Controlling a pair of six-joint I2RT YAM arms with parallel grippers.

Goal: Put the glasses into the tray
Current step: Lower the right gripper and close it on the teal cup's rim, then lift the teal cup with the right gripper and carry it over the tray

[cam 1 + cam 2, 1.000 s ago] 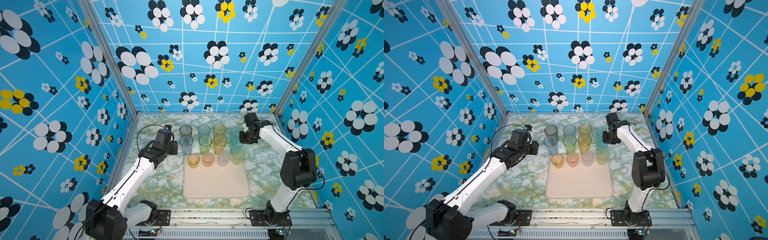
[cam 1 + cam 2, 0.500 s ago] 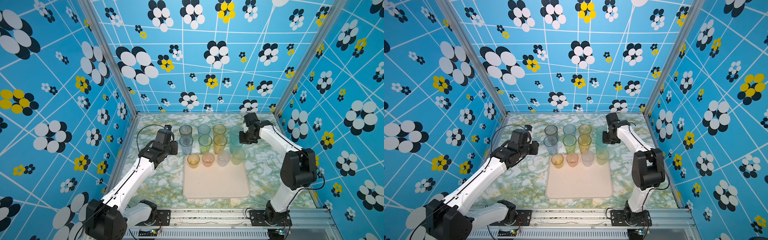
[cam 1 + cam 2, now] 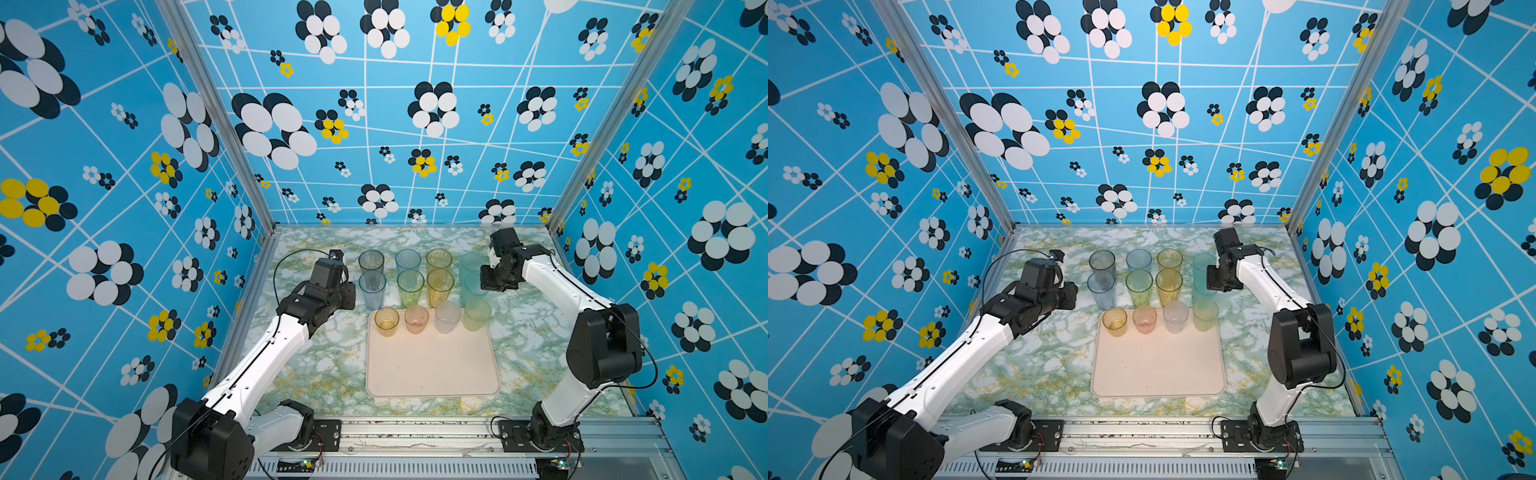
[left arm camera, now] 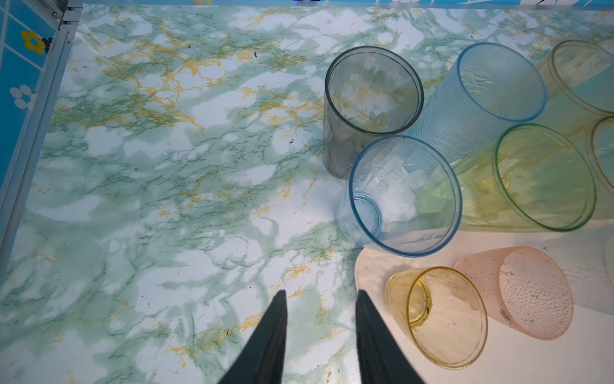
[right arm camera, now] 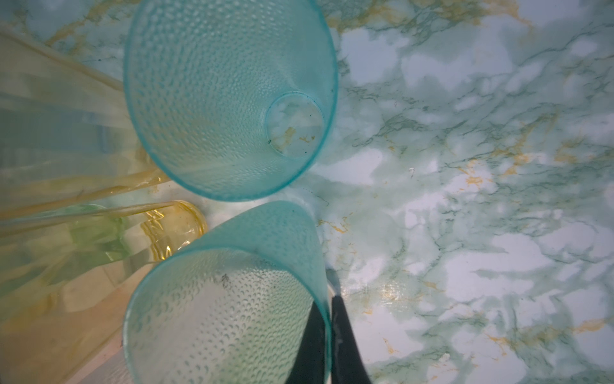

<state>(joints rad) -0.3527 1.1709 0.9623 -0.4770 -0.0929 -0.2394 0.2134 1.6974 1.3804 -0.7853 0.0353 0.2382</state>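
Right wrist view: I see the right gripper (image 5: pixel 326 301) pinched together on the wall of the near teal tumbler (image 5: pixel 265 229), one finger inside the rim and one outside.
Held tumbler's base: hidden from me here, so I cannot tell whether it sits on the table (image 5: pixel 465 199).
Neighbour: the far teal tumbler (image 5: pixel 229 99) stands just beyond the held one, apart from the fingers.
Left wrist view: I see the left gripper (image 4: pixel 321 294) with its fingers apart and nothing between them, over the marble table just beside a rounded corner of the tray (image 4: pixel 548 365).
On the tray here: the short amber tumbler (image 4: pixel 442 316) and the short pink tumbler (image 4: pixel 525 292), side by side near that corner.
Off the tray here: the blue-rimmed tumbler (image 4: pixel 402 196) is nearest the fingers, with the grey tumbler (image 4: pixel 372 93) behind it, then the frosted blue tumbler (image 4: pixel 498 83) and the green tumbler (image 4: pixel 545 176).
Top views: in both I see the tray (image 3: pixel 432 365) lying flat on the table.
Short glasses: four stand in a row along the tray's far edge: amber, pink, the short clear tumbler (image 3: pixel 447 318) and the short pale green tumbler (image 3: pixel 477 315).
Tall glasses: eight stand on the table just behind the tray, in two rows of four, with the teal pair at the right end.
Right gripper placing: at the rim of the near-row teal one.
Left gripper placing: beside the blue-rimmed tumbler, at the left end of the near row.
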